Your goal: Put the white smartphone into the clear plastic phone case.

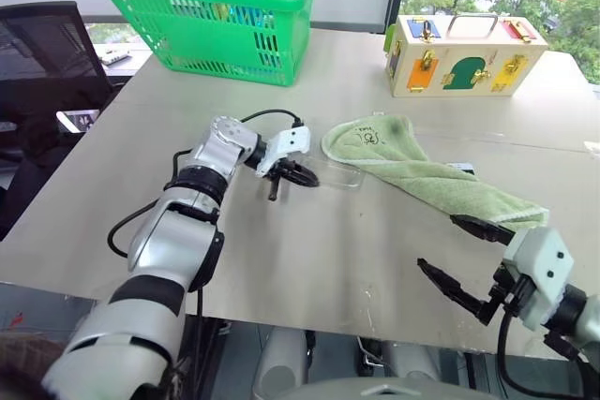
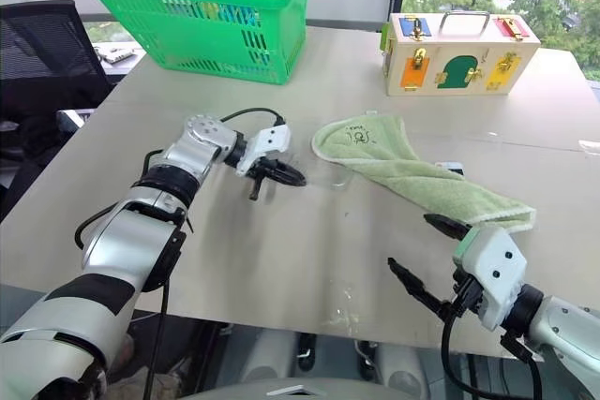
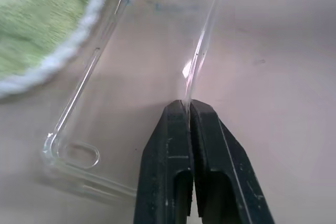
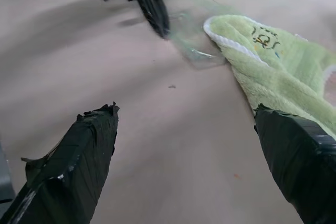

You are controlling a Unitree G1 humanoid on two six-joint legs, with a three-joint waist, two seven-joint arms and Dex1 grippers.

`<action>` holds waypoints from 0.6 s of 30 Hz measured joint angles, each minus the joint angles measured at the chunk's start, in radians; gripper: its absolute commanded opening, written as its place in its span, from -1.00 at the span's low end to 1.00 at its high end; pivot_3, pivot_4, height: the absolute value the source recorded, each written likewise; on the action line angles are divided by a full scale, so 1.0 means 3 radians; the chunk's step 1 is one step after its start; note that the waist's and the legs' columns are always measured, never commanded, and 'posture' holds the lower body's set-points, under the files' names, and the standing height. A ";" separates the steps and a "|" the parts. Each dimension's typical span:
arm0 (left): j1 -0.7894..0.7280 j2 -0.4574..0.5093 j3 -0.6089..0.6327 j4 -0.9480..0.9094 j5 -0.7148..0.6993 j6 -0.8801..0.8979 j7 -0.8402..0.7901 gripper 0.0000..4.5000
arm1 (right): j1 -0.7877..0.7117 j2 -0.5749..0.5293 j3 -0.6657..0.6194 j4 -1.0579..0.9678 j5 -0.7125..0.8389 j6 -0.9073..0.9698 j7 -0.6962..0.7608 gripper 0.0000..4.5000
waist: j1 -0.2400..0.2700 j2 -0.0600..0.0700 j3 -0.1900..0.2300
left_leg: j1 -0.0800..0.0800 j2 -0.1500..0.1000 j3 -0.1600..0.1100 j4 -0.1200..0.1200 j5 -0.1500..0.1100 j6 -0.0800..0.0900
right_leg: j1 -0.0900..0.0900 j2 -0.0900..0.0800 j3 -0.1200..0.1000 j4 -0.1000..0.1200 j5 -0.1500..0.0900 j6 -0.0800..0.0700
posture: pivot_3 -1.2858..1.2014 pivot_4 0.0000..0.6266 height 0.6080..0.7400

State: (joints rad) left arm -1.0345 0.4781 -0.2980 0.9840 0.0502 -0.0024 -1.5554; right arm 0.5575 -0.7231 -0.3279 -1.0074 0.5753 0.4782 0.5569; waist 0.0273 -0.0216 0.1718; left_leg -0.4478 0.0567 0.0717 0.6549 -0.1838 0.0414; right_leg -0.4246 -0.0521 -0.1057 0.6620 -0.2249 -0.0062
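The clear plastic phone case (image 1: 339,173) lies flat on the beige table, its far end touching the green towel (image 1: 422,170). My left gripper (image 3: 188,104) is shut on the case's thin long rim (image 3: 197,61), reaching in from the left and tilted down. My right gripper (image 1: 439,243) hangs open over the table's front right edge, well clear of the case, with nothing between its fingers (image 4: 84,145). The white smartphone is hidden; a small dark-and-white corner (image 1: 459,168) shows past the towel's far edge, and I cannot tell what it is.
A green plastic basket (image 1: 216,16) stands at the back left of the table (image 1: 309,259). A wooden latch box (image 1: 459,53) stands at the back right. A black office chair (image 1: 42,53) is off the table's left side.
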 measured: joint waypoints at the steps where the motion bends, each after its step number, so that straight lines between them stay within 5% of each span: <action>1: 0.0225 0.0112 0.0024 -0.0505 -0.0111 0.0350 -0.0066 -0.99 | 0.0042 0.0002 -0.0002 -0.0001 -0.0010 -0.0033 -0.0005 1.00 | -0.0024 0.0000 0.0000 | -0.0001 0.0001 0.0000 -0.0003 0.0000 0.0000 | -0.0002 -0.0002 0.0003 -0.0001 0.0000 0.0000 | 0.03 -0.52 1.00; 8: 0.1108 0.0286 -0.0069 -0.2841 -0.0280 0.1796 0.0247 -0.99 | -0.0007 -0.0006 0.0003 -0.0014 -0.0055 -0.0058 -0.0025 1.00 | -0.0034 0.0002 0.0000 | 0.0007 0.0001 -0.0003 0.0000 -0.0001 -0.0001 | 0.0006 -0.0011 0.0007 0.0001 0.0000 0.0000 | 0.03 -0.52 1.00; 13: 0.1336 0.0217 -0.0276 -0.3521 -0.0275 0.2509 0.0720 -0.99 | -0.0044 -0.0024 0.0005 -0.0015 -0.0070 -0.0030 0.0017 1.00 | -0.0035 0.0002 0.0000 | 0.0011 0.0000 -0.0004 0.0000 -0.0003 -0.0006 | 0.0009 -0.0010 0.0008 0.0001 0.0000 0.0000 | 0.03 -0.52 1.00; 18: 0.1338 0.0268 -0.0363 -0.3582 -0.0310 0.2590 0.0831 -0.22 | -0.0085 -0.0045 0.0005 -0.0015 -0.0069 -0.0013 0.0030 1.00 | -0.0037 0.0002 0.0001 | 0.0010 0.0000 -0.0004 -0.0002 -0.0002 -0.0003 | 0.0007 -0.0009 0.0008 0.0000 0.0000 0.0000 | 0.03 -0.52 1.00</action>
State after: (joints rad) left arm -0.6330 0.5586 -0.4069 -0.0906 -0.0428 0.7746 -1.3061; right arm 0.5321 -0.7365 -0.3264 -1.0120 0.5545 0.4743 0.5659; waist 0.0164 -0.0211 0.1720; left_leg -0.4448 0.0568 0.0706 0.6544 -0.1843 0.0404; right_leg -0.4226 -0.0547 -0.1032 0.6620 -0.2251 -0.0063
